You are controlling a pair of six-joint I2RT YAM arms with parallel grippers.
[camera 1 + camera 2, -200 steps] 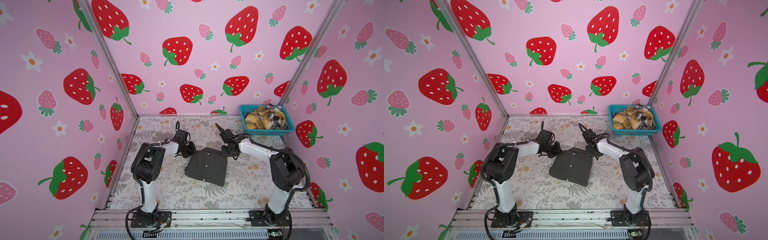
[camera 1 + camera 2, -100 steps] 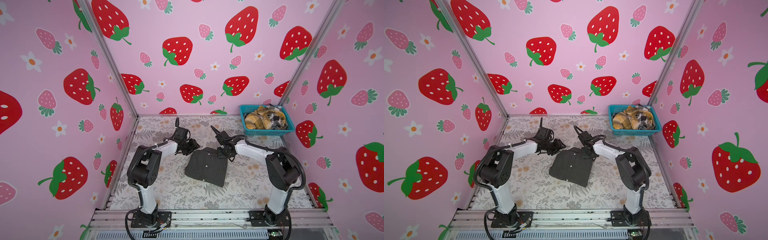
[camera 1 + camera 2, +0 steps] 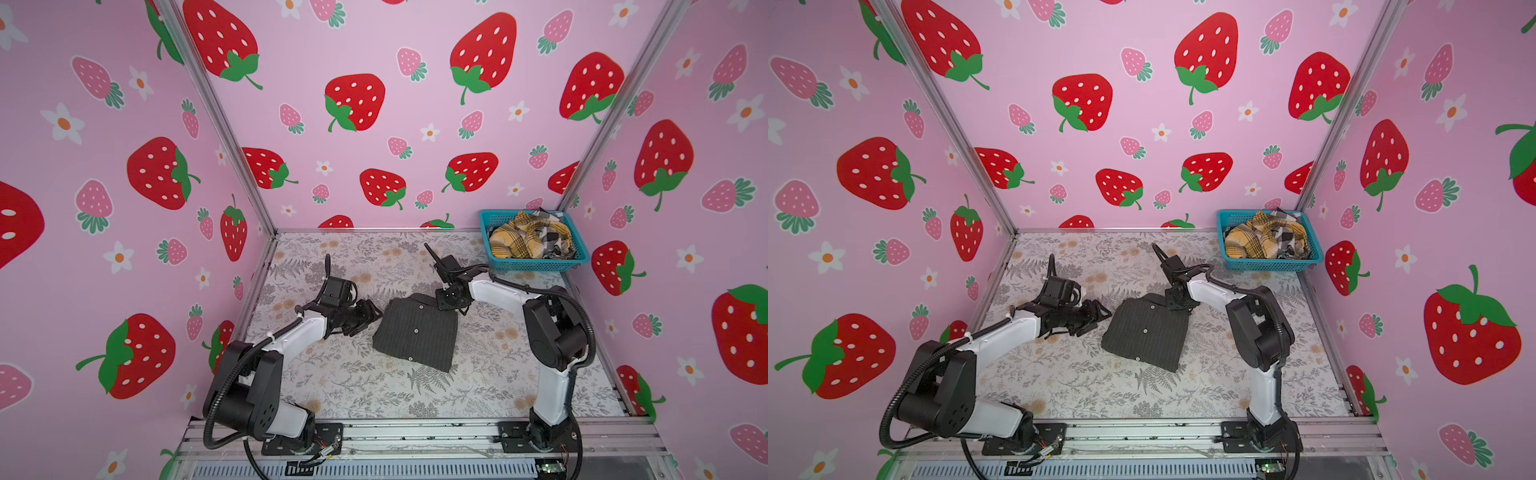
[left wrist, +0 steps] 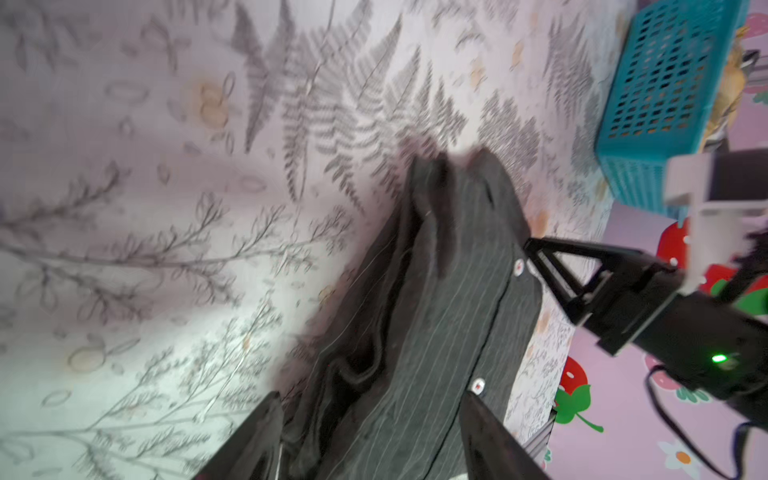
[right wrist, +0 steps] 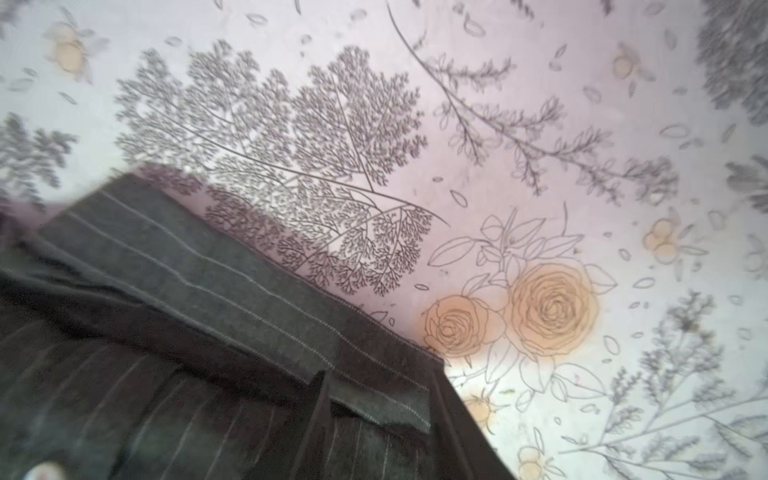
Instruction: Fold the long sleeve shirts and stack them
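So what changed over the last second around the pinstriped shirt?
The left gripper opened its fingers at the charcoal pinstriped shirt's left edge and drew back toward its own base. The right gripper shifted slightly left over the shirt's far right corner, its fingers apart now. The folded shirt kept its place; the teal basket and the plaid shirts in it are unchanged.
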